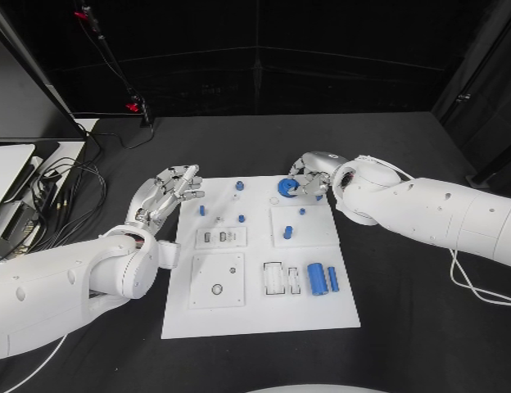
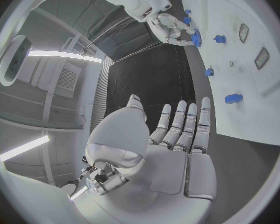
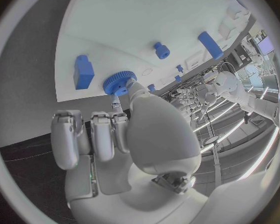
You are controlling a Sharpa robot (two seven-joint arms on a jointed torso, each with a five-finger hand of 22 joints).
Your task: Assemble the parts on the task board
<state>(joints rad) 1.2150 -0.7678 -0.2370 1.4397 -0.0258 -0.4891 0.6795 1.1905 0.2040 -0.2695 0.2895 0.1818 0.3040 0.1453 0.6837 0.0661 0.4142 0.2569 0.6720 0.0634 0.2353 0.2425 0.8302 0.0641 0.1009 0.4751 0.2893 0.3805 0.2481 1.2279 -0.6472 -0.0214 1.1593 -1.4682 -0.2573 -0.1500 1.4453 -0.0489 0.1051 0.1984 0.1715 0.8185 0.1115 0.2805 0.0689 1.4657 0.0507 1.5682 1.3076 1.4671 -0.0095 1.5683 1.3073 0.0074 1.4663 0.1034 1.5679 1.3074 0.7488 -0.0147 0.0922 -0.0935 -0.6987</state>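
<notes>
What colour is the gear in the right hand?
Blue; the gear in the right hand shows best in the right wrist view.

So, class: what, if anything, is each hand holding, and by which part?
The right hand pinches the blue gear at its toothed rim, above the task board. The left hand holds nothing, fingers apart.

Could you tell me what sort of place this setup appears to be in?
Probably a robotics lab or test cell. A white task board with small blue plastic parts sits on a black table, dark curtains hang behind, and loose cables trail off to equipment beside it.
</notes>
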